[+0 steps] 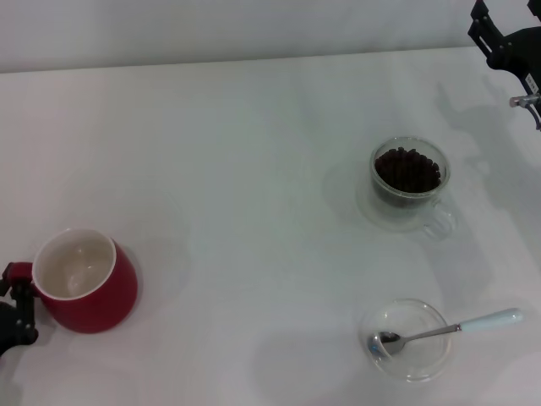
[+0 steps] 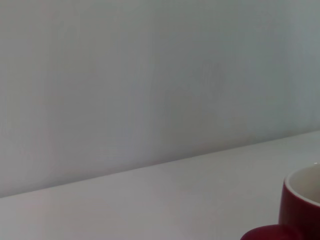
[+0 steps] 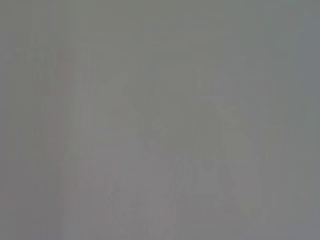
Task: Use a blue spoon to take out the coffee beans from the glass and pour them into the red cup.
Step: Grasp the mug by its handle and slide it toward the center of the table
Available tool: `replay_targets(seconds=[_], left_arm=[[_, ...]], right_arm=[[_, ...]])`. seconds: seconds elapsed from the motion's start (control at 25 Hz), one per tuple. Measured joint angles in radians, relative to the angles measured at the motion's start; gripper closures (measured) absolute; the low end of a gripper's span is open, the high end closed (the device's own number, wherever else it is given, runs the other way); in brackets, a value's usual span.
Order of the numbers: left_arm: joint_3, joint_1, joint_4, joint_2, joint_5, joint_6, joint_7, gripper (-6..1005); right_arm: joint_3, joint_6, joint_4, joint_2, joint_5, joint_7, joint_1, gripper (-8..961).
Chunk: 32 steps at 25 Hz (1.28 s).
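A: The left gripper (image 1: 15, 315) is sitting right at the red cup (image 1: 84, 281), its dark fingers appearing to be clamping the handle, steadying it.

B: And the right gripper (image 1: 507, 42)?

A: Hanging well off from everything, out past the glass (image 1: 410, 179). I'm only seeing part of it; can't tell how it's set.

B: Nearest thing to it?

A: The glass, with the coffee beans (image 1: 407, 170) heaped inside. Further from it, the blue spoon (image 1: 448, 330) is lying across a shallow clear dish (image 1: 406, 340), its bowl inside, its pale handle overhanging the rim.

B: Risks?

A: That handle is thin; a poor pinch could be tipping the dish. And the cup is standing well apart from the glass, so beans may spill in transit.

B: Wrist views?

A: The left is showing only a sliver of cup; the right is showing nothing I can make out.
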Motion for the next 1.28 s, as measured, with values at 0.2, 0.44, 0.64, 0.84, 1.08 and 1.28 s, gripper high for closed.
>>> replay_targets(seconds=[0.2, 0.44, 0.64, 0.84, 1.08, 1.28], left_arm=[[0.000, -0.010, 0.020, -0.002, 0.001, -0.019, 0.001, 906], [0.000, -0.024, 0.031, -0.003, 0.002, -0.022, 0.005, 906], [0.000, -0.034, 0.054, -0.003, 0.001, -0.032, 0.008, 907], [0.000, -0.057, 0.078, -0.005, 0.000, -0.065, 0.009, 907], [0.000, -0.082, 0.110, -0.006, 0.002, -0.094, 0.015, 906], [0.001, -0.103, 0.153, -0.008, 0.002, -0.149, 0.050, 906]], right_arm=[[0.000, 0.000, 0.001, -0.001, 0.000, -0.003, 0.000, 95], [0.000, 0.001, 0.001, -0.001, 0.000, -0.006, 0.002, 95], [0.000, 0.005, 0.001, -0.002, 0.000, -0.007, 0.002, 95], [0.000, 0.006, 0.001, -0.003, 0.000, -0.007, 0.002, 96], [0.000, 0.006, 0.000, -0.003, 0.000, -0.008, -0.002, 96], [0.000, 0.001, 0.000, -0.003, 0.000, -0.008, -0.006, 96]])
